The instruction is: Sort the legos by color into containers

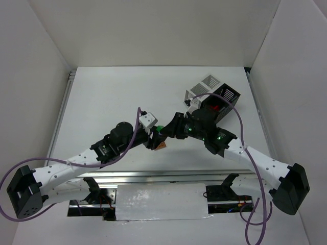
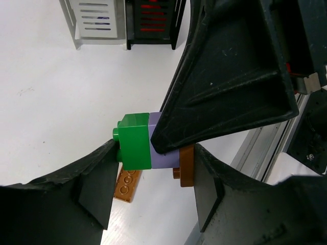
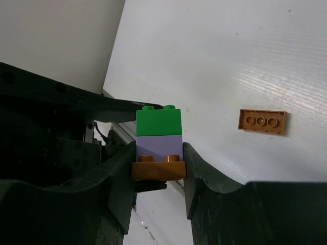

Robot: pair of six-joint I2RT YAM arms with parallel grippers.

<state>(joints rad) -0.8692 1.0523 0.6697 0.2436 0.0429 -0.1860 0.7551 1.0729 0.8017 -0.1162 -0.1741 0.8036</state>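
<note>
right tool point(image 3: 158, 168) clamped on lego stack point(image 3: 158, 135) sides | left tool point(image 2: 153, 181) pinching its ends (green-purple-brown) | brown plate point(image 3: 262, 121) nearby

Bright, even overhead light; soft shadows, sharp focus, mild glare on the white table point(image 1: 112, 102).

Top edge of the left wrist view crops the white container point(image 2: 97, 23) and black container point(image 2: 153, 23); overhead, the brick stack point(image 1: 159, 128) is mostly hidden.

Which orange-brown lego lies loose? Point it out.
The flat three-stud plate on the table; the other orange-brown piece is on the stack the right gripper holds.
</note>
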